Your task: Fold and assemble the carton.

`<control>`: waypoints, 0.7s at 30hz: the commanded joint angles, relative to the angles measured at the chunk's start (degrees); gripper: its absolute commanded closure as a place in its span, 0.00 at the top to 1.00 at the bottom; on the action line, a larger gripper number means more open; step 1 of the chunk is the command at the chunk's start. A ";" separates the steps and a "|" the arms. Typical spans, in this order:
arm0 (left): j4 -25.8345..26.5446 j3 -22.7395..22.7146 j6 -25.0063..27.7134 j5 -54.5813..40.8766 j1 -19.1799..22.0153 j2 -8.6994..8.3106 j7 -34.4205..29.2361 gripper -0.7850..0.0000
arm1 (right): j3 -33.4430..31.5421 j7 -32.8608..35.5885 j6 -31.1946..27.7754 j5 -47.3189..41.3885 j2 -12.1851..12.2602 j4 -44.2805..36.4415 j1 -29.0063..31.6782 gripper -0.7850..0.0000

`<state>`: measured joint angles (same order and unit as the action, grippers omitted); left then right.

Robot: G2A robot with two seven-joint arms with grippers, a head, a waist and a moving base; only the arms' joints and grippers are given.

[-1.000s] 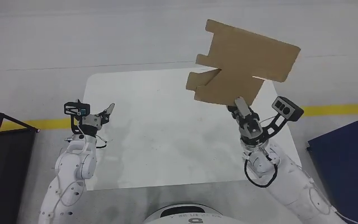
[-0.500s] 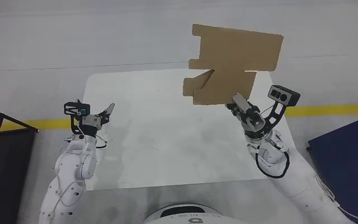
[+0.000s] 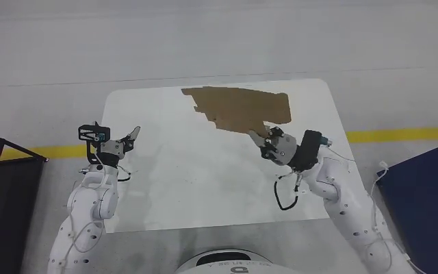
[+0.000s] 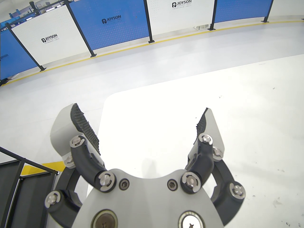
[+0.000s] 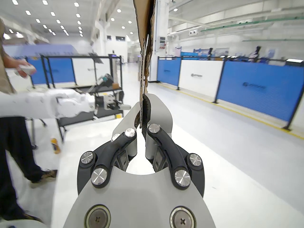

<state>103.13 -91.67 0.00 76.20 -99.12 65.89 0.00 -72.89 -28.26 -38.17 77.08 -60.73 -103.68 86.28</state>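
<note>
The carton (image 3: 239, 107) is a flat brown cardboard blank with notched flaps, held well above the far middle of the white table (image 3: 198, 192). My right gripper (image 3: 263, 139) is shut on its near right corner. In the right wrist view the carton (image 5: 142, 36) appears edge-on, pinched between the pads of the right gripper (image 5: 143, 110). My left gripper (image 3: 131, 135) hovers over the table's left edge, open and holding nothing. In the left wrist view the left gripper (image 4: 142, 117) has its pads spread wide above bare table.
The table has rounded corners; its near and left parts are bare. A yellow floor line (image 3: 390, 134) runs past both sides. A dark blue panel (image 3: 417, 192) stands off the right side, a black frame (image 3: 14, 185) off the left.
The right arm has swung the carton down and to the left, from raised beyond the table's far right corner to tilted well above the table's far middle. The left arm has stayed still.
</note>
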 commanded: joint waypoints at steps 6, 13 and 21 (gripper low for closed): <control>0.00 0.00 0.00 0.00 0.00 0.00 0.00 1.00 | -0.35 -7.45 10.51 14.66 0.02 0.65 1.22 0.00; 0.00 0.00 0.00 0.00 0.00 0.00 0.00 1.00 | -0.35 -7.45 10.51 14.66 0.02 0.65 1.22 0.00; 0.00 0.00 0.00 0.00 0.00 0.00 0.00 1.00 | 0.13 -6.06 11.49 28.56 0.66 1.09 -0.99 0.00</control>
<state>103.13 -91.67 0.00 76.20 -99.12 65.89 0.00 -72.49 -31.51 -25.47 102.78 -60.24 -103.00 86.04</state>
